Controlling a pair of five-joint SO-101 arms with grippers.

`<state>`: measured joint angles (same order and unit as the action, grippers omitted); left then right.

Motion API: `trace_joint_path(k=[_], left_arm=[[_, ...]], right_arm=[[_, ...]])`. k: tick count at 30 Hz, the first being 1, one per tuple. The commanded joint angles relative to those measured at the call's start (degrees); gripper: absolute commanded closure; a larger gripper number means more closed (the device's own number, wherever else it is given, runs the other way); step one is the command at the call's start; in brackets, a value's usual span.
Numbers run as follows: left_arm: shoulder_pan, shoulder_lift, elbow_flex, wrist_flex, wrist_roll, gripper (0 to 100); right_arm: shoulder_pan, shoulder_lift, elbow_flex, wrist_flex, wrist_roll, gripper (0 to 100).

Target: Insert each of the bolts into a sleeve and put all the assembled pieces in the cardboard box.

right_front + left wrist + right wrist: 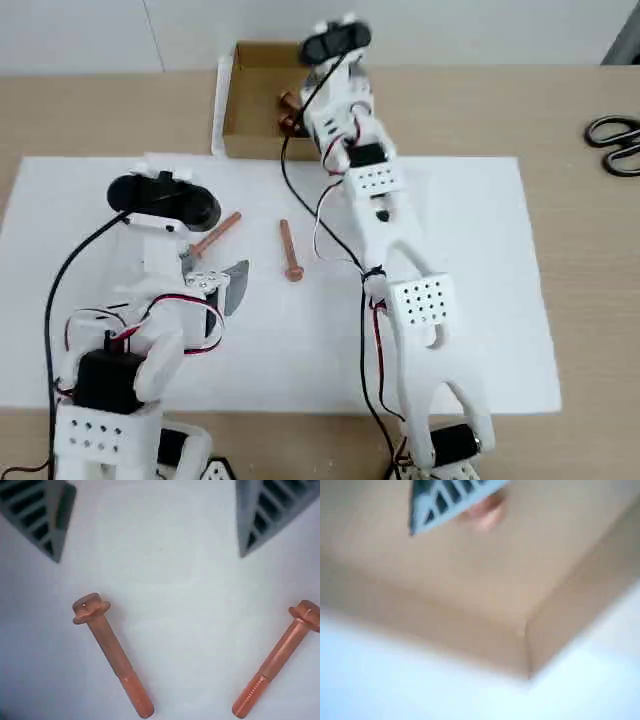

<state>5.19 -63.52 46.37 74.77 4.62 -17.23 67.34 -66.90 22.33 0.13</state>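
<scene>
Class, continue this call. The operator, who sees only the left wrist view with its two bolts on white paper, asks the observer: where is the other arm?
Observer: The right arm stretches over the cardboard box at the table's far edge.
Operator: Anything in the box?
Observer: Copper-coloured pieces lie inside, beside that arm's end.
Operator: Anything else nearby?
Observer: Scissors lie on the bare table, off the paper.

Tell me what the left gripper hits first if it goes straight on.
Probably the bare white sheet: the left gripper, open, points down at it, with one bolt and a second bolt lying just beyond. Depth is unclear.
</scene>
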Motion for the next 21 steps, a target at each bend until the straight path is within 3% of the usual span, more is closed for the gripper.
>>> trace_joint_path(k=[1,5,10,21], left_arm=[[-0.6,-0.2,-0.6,-1.1,-0.2,78],[-0.6,-0.2,-0.7,-1.2,-0.2,78],[-0.5,-0.3,-1.9,-0.9,-0.2,78],[-0.5,-0.3,-2.9,-0.8,0.0,78]], right_arm=[[1.5,-1.5,-14.2,7.0,0.4,75.9],[2.2,-1.5,-30.3,21.1,0.4,76.0],[5.1,-9.2,-29.5,34.2,0.4,76.0],[6.5,-29.7,-29.1,74.2,0.5,76.0]])
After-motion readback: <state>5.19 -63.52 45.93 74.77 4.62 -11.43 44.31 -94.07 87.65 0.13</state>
